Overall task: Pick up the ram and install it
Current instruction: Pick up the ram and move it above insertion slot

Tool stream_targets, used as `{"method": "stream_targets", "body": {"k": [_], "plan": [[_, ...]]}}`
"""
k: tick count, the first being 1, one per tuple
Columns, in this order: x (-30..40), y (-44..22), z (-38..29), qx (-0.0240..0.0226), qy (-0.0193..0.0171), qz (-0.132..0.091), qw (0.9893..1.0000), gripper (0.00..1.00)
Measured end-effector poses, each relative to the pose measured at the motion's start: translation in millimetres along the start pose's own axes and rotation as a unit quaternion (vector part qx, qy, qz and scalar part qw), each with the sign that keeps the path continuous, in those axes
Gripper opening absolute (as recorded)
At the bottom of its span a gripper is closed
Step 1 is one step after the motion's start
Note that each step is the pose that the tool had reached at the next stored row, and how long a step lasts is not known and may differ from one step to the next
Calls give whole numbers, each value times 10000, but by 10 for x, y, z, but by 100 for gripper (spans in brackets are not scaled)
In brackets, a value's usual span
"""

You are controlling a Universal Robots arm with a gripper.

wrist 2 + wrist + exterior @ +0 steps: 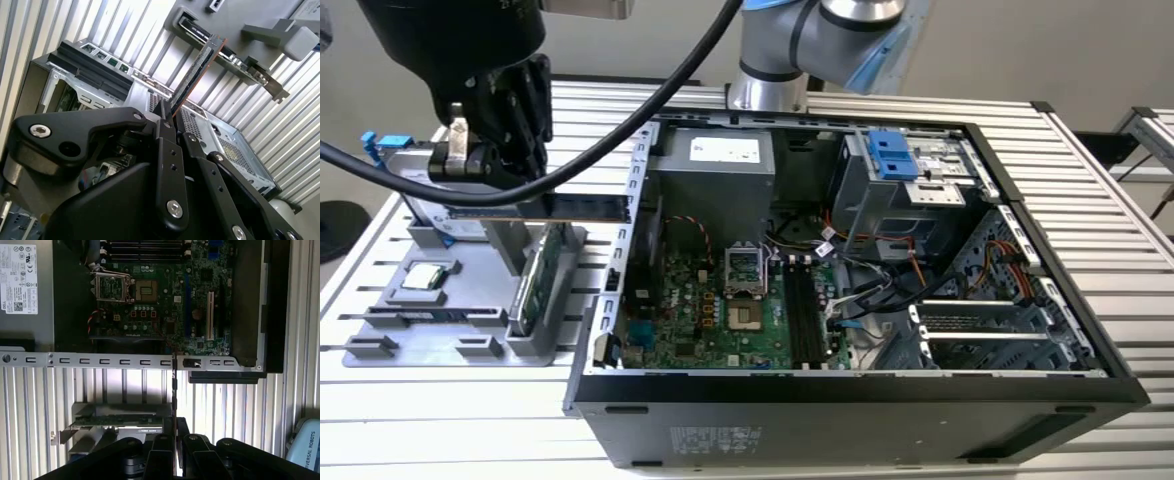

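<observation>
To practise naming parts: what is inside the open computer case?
A green motherboard with memory slots, a grey power supply, a blue-fronted drive cage and loose cables. Whatever sits beneath the motherboard is covered.

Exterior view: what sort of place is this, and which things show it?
Probably a robotics lab bench for computer assembly: an open computer case on a ribbed metal table, a grey parts fixture, and the gripper holding the ram.

Two rams point(574, 208), one computer case point(827, 400)
</observation>
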State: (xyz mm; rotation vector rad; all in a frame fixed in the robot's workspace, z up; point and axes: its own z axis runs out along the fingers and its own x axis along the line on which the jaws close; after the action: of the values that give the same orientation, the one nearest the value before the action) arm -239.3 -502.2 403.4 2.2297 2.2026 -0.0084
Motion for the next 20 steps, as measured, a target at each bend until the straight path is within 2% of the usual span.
{"method": "stream_targets", "body": {"k": [20], "plan": [[2, 164, 1, 6, 0, 0, 10000, 0]]}}
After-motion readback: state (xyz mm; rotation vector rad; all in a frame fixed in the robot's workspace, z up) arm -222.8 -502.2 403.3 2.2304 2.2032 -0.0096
